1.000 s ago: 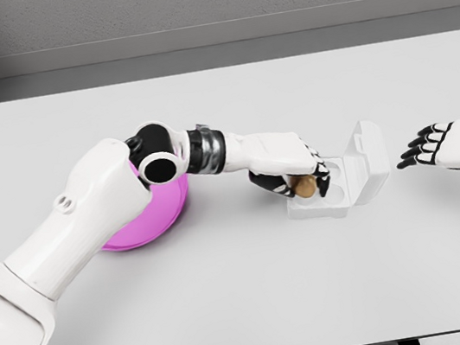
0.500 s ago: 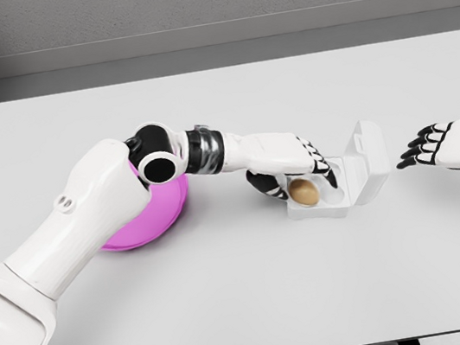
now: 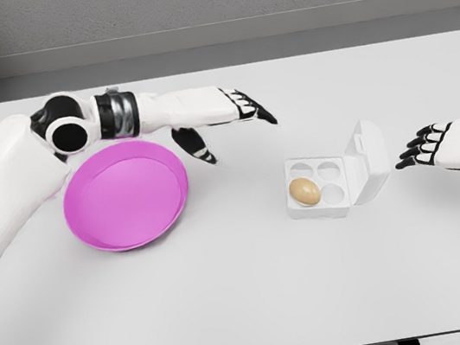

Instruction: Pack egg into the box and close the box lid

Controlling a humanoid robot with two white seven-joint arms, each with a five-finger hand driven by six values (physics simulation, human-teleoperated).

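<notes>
- Brown egg (image 3: 305,191) sits in front-left cup of white plastic four-cup box (image 3: 318,186); fragile.
- Hinged lid (image 3: 370,158) upright, light; push its outer face.
- Left robot hand (image 3: 220,120) spread, empty; right robot hand (image 3: 436,147) fingers relaxed, empty, near lid.

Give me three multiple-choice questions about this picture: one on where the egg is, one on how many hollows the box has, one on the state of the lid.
1. Where does the egg lie?
A. in the bowl
B. in the box, near-left hollow
C. in the left hand

2. How many hollows does the box have?
A. two
B. four
C. six

3. How is the lid?
A. open, standing at the box's right side
B. shut
C. lying apart on the table

Answers:
1 B: the brown egg sits in the box's near-left hollow; the pink bowl holds nothing and the left hand is spread, away from it.
2 B: two rows of two show.
3 A: it stands raised towards the right hand.
</notes>
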